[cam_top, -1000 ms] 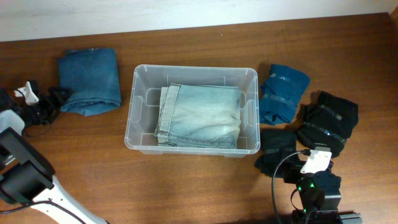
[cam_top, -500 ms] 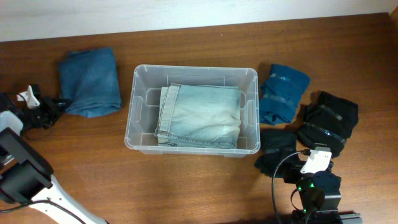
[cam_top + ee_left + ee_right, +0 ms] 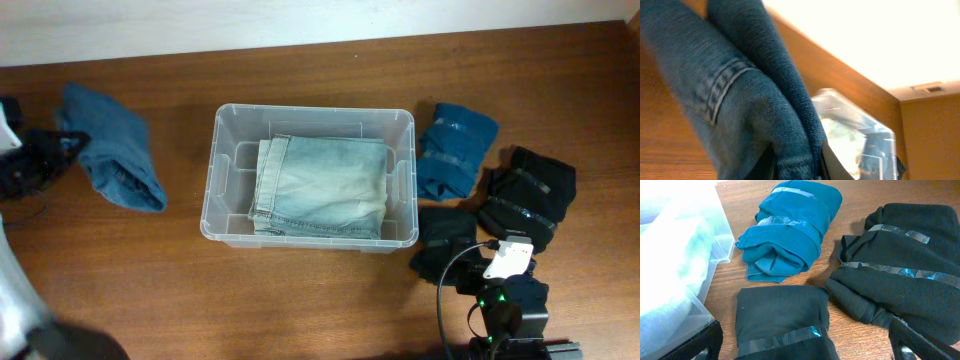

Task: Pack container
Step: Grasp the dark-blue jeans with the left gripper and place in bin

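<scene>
While the overhead view shows the container (image 3: 310, 111) in the middle of the table (image 3: 300, 300) with pale jeans (image 3: 320, 185) inside, both it and the left wrist view show the left gripper (image 3: 795, 167) pinching the dark blue jeans (image 3: 740, 100) tight. The right wrist view shows the right gripper (image 3: 805, 350) spread wide, holding nothing, near black bundles (image 3: 910, 265).

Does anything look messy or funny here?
Yes. The dark blue jeans, left of the container, look slanted and bunched, one end pinched by the left gripper. The light jeans in the container lie flat and tidy.
</scene>
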Tool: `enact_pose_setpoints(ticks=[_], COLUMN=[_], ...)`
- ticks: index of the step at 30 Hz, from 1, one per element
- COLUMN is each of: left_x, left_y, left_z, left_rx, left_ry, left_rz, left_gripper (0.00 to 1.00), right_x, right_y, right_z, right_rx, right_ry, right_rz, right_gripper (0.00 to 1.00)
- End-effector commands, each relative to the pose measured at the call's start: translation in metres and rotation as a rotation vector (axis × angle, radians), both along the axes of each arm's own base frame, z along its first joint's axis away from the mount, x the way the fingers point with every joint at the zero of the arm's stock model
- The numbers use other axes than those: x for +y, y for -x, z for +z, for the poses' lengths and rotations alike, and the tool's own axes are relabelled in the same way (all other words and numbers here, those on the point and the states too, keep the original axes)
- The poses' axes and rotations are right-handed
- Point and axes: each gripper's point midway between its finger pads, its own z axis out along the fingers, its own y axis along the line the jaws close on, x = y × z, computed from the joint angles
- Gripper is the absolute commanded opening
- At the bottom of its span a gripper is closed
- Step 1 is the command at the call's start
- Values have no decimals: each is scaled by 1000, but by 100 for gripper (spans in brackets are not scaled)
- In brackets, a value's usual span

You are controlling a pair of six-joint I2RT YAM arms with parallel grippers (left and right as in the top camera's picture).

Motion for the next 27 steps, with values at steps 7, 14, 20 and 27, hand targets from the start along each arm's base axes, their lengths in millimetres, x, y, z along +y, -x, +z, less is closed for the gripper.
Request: enact_pose_setpoints(ticks=[7,14,20,27], left_x=[-134,-178,-227,-270], left_y=[86,105,78,32], left_z=[141,123,79,26], left_rx=[-317,-219,-128,-122], left_ry=[-100,-160,-113,-120], left_rz=[-147,-137,-221,-247], left_gripper=[1,1,1,0], right_x=[-1,-1,-1,-1], right_y=[0,0,0,0], right_z=[-2,-2,-2,-2], right_rx=[-2,-2,-2,-2], right_ry=[-1,-1,-1,0], right_rz=[-6,-6,-6,-7], right_gripper=[98,98,98,98])
